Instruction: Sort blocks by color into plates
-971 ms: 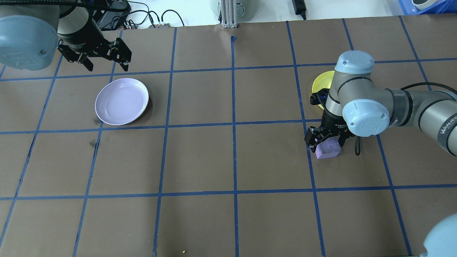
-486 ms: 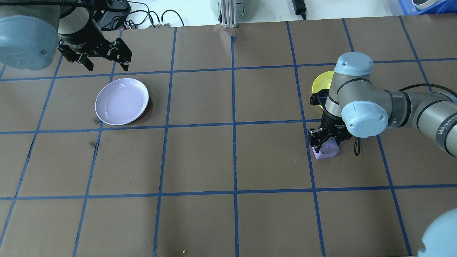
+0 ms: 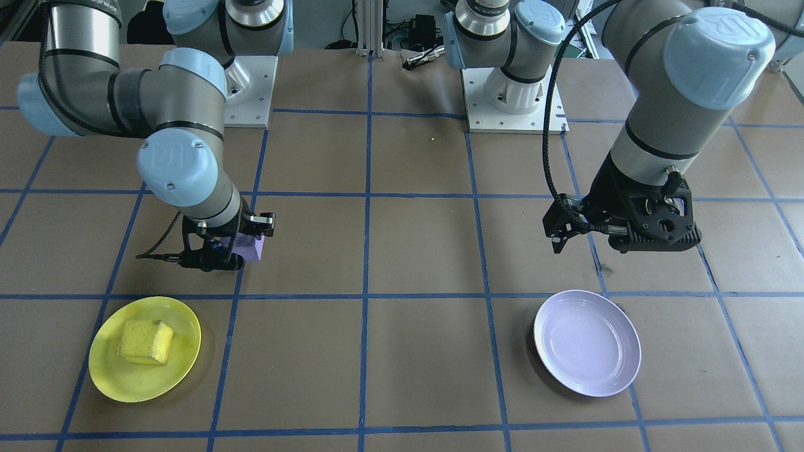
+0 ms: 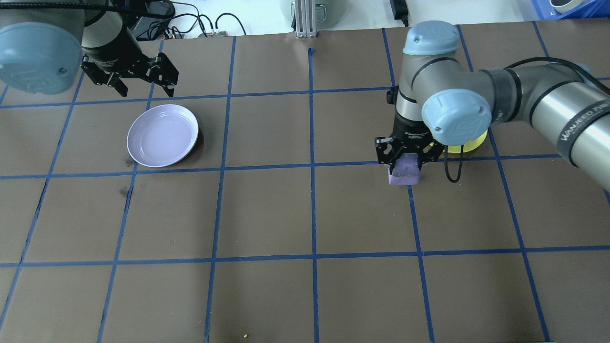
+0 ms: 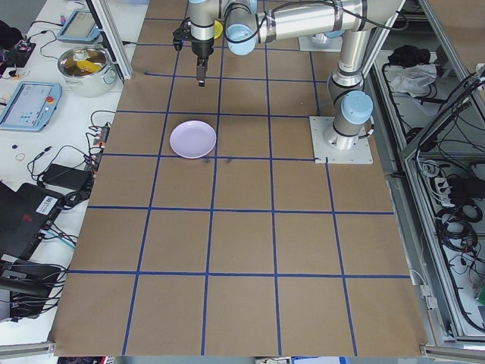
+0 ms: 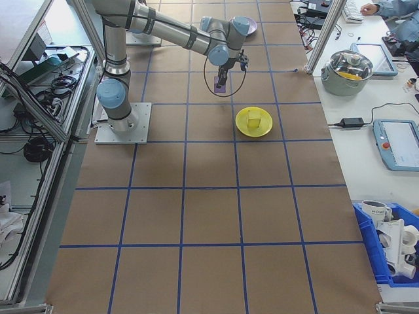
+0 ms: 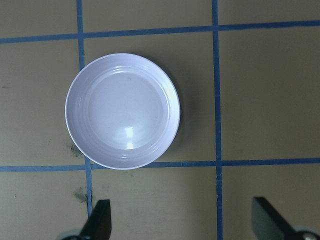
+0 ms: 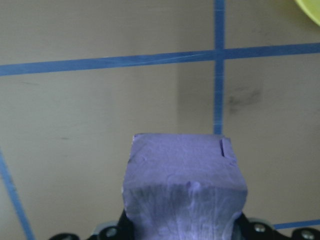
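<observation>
My right gripper (image 4: 405, 161) is shut on the light purple block (image 4: 404, 174) and holds it off the table, left of the yellow plate (image 4: 472, 145), which the arm mostly hides from overhead. The purple block (image 8: 182, 175) fills the lower part of the right wrist view. The front-facing view has the yellow block (image 3: 146, 341) lying in the yellow plate (image 3: 122, 376). The lavender plate (image 4: 162, 135) is empty on the left side. My left gripper (image 4: 138, 82) hovers open just beyond it, with nothing between its fingers. The left wrist view looks straight down on this lavender plate (image 7: 122, 111).
Brown paper with a blue tape grid covers the table. Cables and devices lie past the far edge (image 4: 190, 24). A pot (image 6: 352, 67) and tablets sit on side benches. The arm bases (image 3: 509, 94) stand at the robot's edge.
The right gripper has closed on the purple block, lifted it off the table and carried it left and toward the far side. The left gripper has hardly moved.
</observation>
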Robot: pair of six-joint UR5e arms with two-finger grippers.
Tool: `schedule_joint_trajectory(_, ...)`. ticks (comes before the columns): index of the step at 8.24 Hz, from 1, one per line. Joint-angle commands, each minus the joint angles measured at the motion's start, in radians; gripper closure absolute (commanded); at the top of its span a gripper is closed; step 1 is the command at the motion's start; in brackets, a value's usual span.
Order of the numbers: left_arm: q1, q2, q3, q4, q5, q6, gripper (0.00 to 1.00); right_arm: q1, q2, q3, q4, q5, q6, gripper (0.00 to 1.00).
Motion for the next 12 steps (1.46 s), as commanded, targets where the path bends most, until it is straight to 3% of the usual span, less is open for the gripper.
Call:
schedule_joint_trajectory(1, -0.001, -0.006, 0.001, 0.001, 0.001, 0.000, 0.00, 0.173, 0.019, -0.067, 0.014, 0.158, 0.270, 1.00)
schedule_joint_trajectory(5, 0.003, -0.006, 0.001, 0.001, -0.002, 0.000, 0.00, 0.386, 0.155, -0.090, -0.220, 0.194, 0.442, 1.00)
schedule_joint_trajectory(7, 0.003, -0.008, 0.002, 0.002, -0.002, 0.002, 0.00, 0.428, 0.221, -0.146, -0.234, 0.235, 0.577, 1.00)
schedule_joint_trajectory(8, 0.005, -0.008, 0.002, 0.002, -0.002, 0.002, 0.00, 0.448, 0.250, -0.156, -0.230, 0.228, 0.590, 0.93)
schedule_joint_trajectory(9, 0.005, -0.008, -0.001, 0.001, -0.002, 0.002, 0.00, 0.451, 0.257, -0.154, -0.237, 0.220, 0.584, 0.70)
schedule_joint_trajectory(10, 0.005, -0.008, -0.002, 0.002, -0.005, 0.002, 0.00, 0.451, 0.258, -0.148, -0.237, 0.211, 0.579, 0.01)
schedule_joint_trajectory(12, 0.003, -0.009, -0.009, 0.002, -0.005, 0.003, 0.00, 0.433, 0.271, -0.163, -0.224, 0.220, 0.559, 0.00)
